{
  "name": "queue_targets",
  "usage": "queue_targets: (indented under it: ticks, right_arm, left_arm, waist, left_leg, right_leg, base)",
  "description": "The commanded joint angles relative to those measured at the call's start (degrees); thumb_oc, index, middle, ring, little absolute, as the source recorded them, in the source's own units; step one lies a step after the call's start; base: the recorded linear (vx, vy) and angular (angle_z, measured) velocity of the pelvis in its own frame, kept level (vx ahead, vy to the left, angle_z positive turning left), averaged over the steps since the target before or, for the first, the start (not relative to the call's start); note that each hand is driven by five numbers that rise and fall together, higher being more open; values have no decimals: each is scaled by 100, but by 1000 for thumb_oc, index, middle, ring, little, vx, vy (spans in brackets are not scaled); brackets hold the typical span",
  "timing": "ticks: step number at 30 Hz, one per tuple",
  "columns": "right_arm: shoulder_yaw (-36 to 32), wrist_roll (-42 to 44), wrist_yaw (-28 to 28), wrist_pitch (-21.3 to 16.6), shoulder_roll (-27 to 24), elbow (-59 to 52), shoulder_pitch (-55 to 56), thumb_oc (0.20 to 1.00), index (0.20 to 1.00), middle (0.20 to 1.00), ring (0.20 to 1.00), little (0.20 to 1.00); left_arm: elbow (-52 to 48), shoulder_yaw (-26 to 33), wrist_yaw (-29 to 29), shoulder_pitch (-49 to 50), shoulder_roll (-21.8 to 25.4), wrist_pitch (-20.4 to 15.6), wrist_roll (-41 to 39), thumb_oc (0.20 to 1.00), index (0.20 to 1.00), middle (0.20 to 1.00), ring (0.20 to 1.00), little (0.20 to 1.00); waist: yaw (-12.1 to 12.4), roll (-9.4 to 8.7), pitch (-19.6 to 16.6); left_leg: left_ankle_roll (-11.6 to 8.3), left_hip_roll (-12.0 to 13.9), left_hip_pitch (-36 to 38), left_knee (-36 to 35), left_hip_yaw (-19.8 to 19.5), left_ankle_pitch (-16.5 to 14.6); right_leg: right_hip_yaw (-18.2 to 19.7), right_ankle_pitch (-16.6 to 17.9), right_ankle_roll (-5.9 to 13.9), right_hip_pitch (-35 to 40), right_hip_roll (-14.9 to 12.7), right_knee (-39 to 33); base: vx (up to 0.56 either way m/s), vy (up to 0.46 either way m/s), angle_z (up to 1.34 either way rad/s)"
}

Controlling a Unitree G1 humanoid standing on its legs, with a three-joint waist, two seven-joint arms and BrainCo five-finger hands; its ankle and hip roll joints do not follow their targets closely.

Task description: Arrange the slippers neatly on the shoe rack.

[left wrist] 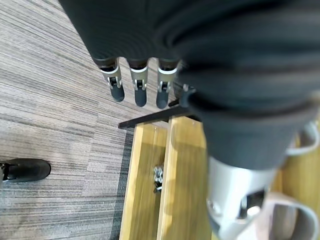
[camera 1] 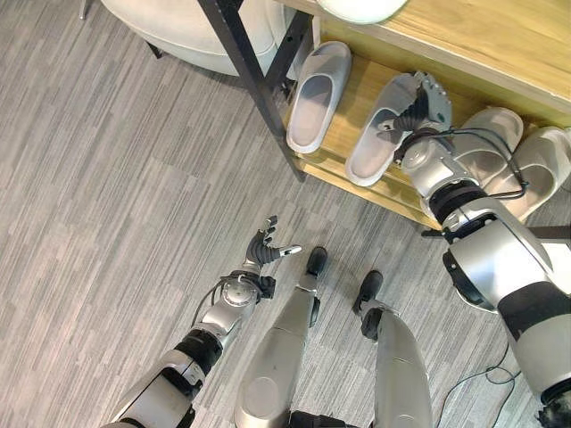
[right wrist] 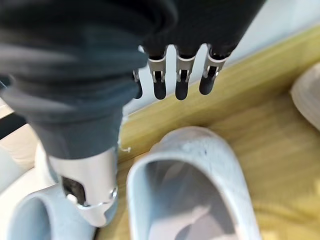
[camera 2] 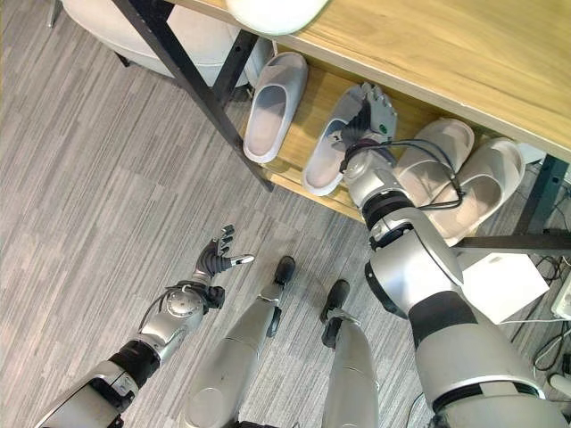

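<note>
Two light grey slippers lie toe-in on the wooden lower shelf (camera 1: 355,82) of the shoe rack. The left grey slipper (camera 1: 317,96) lies apart from the right grey slipper (camera 1: 375,141). My right hand (camera 1: 419,102) reaches over the toe of the right one. In the right wrist view its fingers (right wrist: 181,75) are straight, extending past that slipper (right wrist: 195,185) toward the shelf's back, so the hand is open. Its thumb (right wrist: 90,187) hangs down beside the slipper. My left hand (camera 1: 265,252) hovers low over the floor, open and holding nothing.
Two beige slippers (camera 1: 489,143) (camera 1: 540,168) lie side by side further right on the same shelf. A black frame leg (camera 1: 254,80) stands at the rack's left end. A white seat (camera 1: 187,27) is behind it. A white box (camera 2: 504,281) lies on the floor at right.
</note>
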Motion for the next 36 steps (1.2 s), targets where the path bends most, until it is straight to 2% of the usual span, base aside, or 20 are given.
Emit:
queue_targets:
  ticks: [1,4,8,9,10,13,16,19,23,26,36]
  right_arm:
    - [-152,353,-364,-252,-129,-230,151,1000,1000,1000,1000,1000]
    - [-618,713,-713,-386,-7,-1193,826,1000,1000,1000,1000,1000]
    - [-1060,1302,-851,-665,290,-1467,1389,1000,1000,1000,1000,1000]
    - [-1069,1397,-799,-714,328,-1366,1408,1000,1000,1000,1000,1000]
    - [-1183,1891,-624,-902,482,-1166,1422,1000,1000,1000,1000,1000]
    - [-1285,2646,-271,-1102,583,-741,1316,1000,1000,1000,1000,1000]
    - [-1340,3095,-24,-1191,597,-429,1139,1000,1000,1000,1000,1000]
    - [-1198,2923,71,-1089,451,-182,772,1000,1000,1000,1000,1000]
    - [-1123,2674,-130,-1034,511,-220,655,1000,1000,1000,1000,1000]
    - [-1031,2177,-423,-899,596,-282,645,1000,1000,1000,1000,1000]
    - [-1184,2361,-448,-863,445,-67,949,1000,1000,1000,1000,1000]
  left_arm:
    - [87,107,154,195,-96,-111,-58,1000,1000,1000,1000,1000]
    - [103,222,273,290,-122,-18,-21,1000,1000,1000,1000,1000]
    - [125,223,307,439,-138,19,47,1000,1000,1000,1000,1000]
    - [146,222,297,453,-130,11,48,1000,1000,1000,1000,1000]
    - [152,201,277,502,-94,4,46,1000,1000,1000,1000,1000]
    - [136,160,241,468,-69,10,53,1000,1000,1000,1000,1000]
    - [99,111,197,429,-53,-11,23,1000,1000,1000,1000,1000]
    - [63,23,150,420,-19,-34,3,1000,1000,1000,1000,1000]
    - [161,5,189,383,-74,-11,24,1000,1000,1000,1000,1000]
    - [196,-14,295,323,-114,-17,33,1000,1000,1000,1000,1000]
    - [224,17,431,271,-110,-1,86,1000,1000,1000,1000,1000]
  waist:
    - [24,-153,-170]
    - [-136,-228,-134]
    - [-211,-229,-115]
    - [-200,-221,-115]
    - [-169,-204,-107]
    - [-113,-155,-112]
    - [-37,-86,-102]
    - [94,-36,-73]
    - [109,-56,-29]
    - [61,-101,-19]
    - [-129,-148,19]
  left_leg:
    - [118,120,-35,137,64,-387]
    - [125,164,23,169,137,-439]
    - [140,180,18,276,171,-508]
    - [145,184,12,288,177,-512]
    - [152,194,6,305,186,-513]
    - [158,179,0,294,169,-501]
    - [162,145,-12,281,141,-499]
    - [176,85,-88,283,111,-487]
    - [177,86,-88,220,129,-449]
    - [178,106,-8,127,152,-446]
    - [157,160,107,81,250,-461]
  right_leg:
    - [189,67,343,528,-54,-400]
    - [274,62,325,573,-30,-413]
    - [331,77,323,594,-23,-430]
    - [335,82,328,603,-22,-445]
    - [342,105,337,616,-21,-480]
    - [322,85,342,629,-36,-496]
    - [307,66,348,637,-75,-501]
    - [287,75,365,612,-115,-507]
    - [269,120,386,641,-114,-581]
    - [276,160,408,712,-114,-673]
    - [369,177,381,733,-68,-663]
  base:
    - [-13,22,-32]
    - [-17,19,-16]
    - [-13,-14,-27]
    - [-10,-28,-11]
    - [-4,-28,-8]
    - [1,-10,-1]
    - [0,0,0]
    - [14,-1,5]
    - [29,16,18]
    - [26,27,2]
    - [-1,3,-4]
